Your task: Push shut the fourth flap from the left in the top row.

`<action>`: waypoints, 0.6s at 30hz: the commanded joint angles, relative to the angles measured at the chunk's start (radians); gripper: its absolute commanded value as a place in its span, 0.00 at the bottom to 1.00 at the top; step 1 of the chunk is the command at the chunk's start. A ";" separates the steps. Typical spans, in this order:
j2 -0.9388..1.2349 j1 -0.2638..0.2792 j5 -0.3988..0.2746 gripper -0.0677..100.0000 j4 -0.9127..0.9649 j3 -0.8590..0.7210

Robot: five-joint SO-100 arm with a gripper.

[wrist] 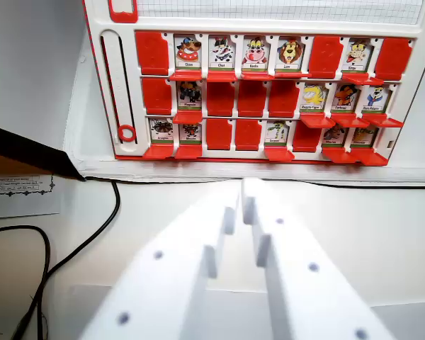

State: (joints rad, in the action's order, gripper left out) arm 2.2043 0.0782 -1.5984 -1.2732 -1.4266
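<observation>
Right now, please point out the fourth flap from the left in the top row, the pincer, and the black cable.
fourth flap [253,53]: wrist view, on its pig picture.
pincer [242,190]: wrist view, between the tips.
black cable [114,205]: wrist view, on its bend.

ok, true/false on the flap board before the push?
1. The fourth top-row flap has its picture showing. True.
2. The gripper is pressing on the board. False: its tips sit below the board's lower edge, apart from it, with the jaws together.
3. The leftmost top-row flap is shut, plain red. True.
4. Every middle-row flap shows a picture. False: four are plain red, such as the third flap.
5. The black cable lies at the wrist view's right. False: it lies at the wrist view's left.
</observation>
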 commanded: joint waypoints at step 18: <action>0.000 -0.075 -0.008 0.00 0.225 -0.198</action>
State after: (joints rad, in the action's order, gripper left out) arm 2.2028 0.0276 -1.6015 -1.1443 -1.5907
